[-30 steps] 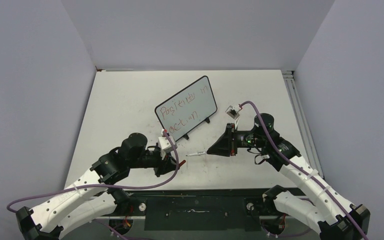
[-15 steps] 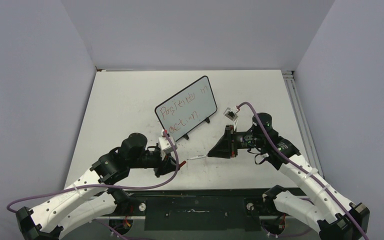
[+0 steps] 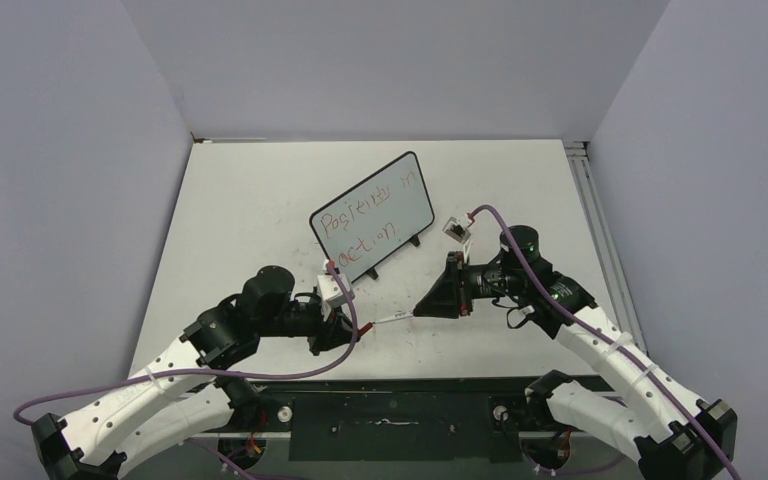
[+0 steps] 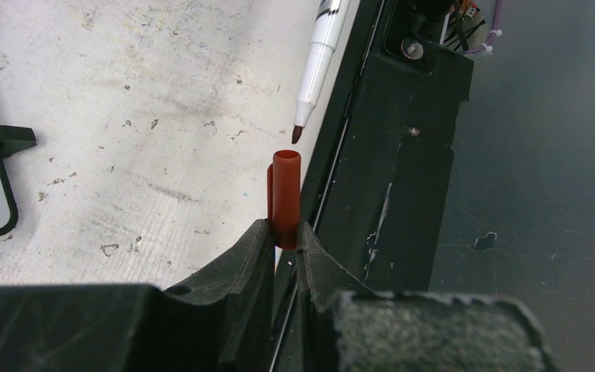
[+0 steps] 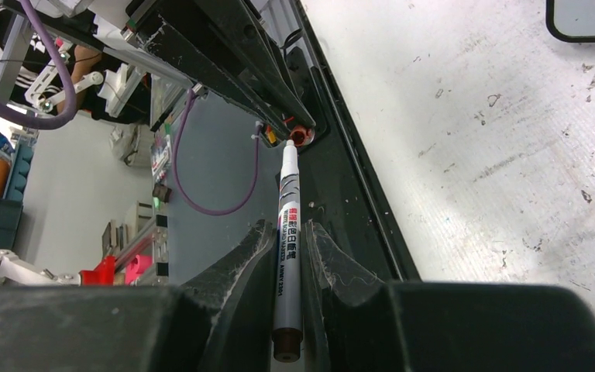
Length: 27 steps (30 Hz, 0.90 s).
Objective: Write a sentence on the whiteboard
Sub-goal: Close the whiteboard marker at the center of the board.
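left gripper (image 4: 283,232): jaws pinched on the lower end of a red cap (image 4: 285,194), open mouth pointing away from the fingers. it is held well above the near part of the table (image 3: 250,200), close to the front edge.

whiteboard (image 3: 372,216): lies flat mid-table, beyond and slightly right of the left gripper, well clear of both claws. the sentence (image 3: 360,225) is on its face in two slanted reddish lines. writing looks finished, though from this height i cannot read every word.

marker (image 5: 286,186): white barrel, bare tip aimed at the cap. in the left wrist view the tip sits just short of the cap mouth, not touching. it reads a touch to one side of the cap's axis, with the barrel angled rather than in line.

right gripper (image 5: 287,232): clamped on the marker barrel towards its back end, with a long stretch of barrel sticking out in front.

step in hand (judgement): recapping, with the writing itself apparently done.

next move calls for: bringing the tip square to the cap's bore, then a straight push along the barrel. left grip must hold firm. an off-axis push could skid the tip on the rim or twist the cap in the jaws.
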Each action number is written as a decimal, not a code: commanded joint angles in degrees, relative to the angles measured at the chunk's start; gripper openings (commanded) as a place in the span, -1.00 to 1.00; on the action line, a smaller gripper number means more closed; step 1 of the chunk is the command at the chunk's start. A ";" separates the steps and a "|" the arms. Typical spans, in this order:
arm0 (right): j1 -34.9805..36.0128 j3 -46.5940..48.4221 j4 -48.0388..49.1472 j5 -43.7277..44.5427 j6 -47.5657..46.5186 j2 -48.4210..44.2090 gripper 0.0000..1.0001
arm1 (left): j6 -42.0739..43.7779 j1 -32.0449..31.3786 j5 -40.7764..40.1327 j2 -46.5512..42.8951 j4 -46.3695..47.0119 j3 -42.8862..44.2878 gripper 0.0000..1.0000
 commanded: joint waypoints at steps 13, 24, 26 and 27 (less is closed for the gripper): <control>2.23 2.11 1.64 0.04 -2.37 1.73 -0.86 | 1.03 0.01 2.16 -0.74 3.18 0.52 -1.00; 2.21 3.47 0.22 2.45 -3.38 1.43 -0.87 | 0.97 -0.03 2.21 -0.96 3.17 0.52 -1.00; 2.19 3.59 0.20 2.59 -3.47 1.26 -0.87 | 0.94 0.02 2.16 -1.03 3.21 0.52 -1.00; 2.18 3.68 0.17 2.60 -3.45 1.24 -0.87 | 0.91 -0.05 2.16 -1.02 3.15 0.52 -1.00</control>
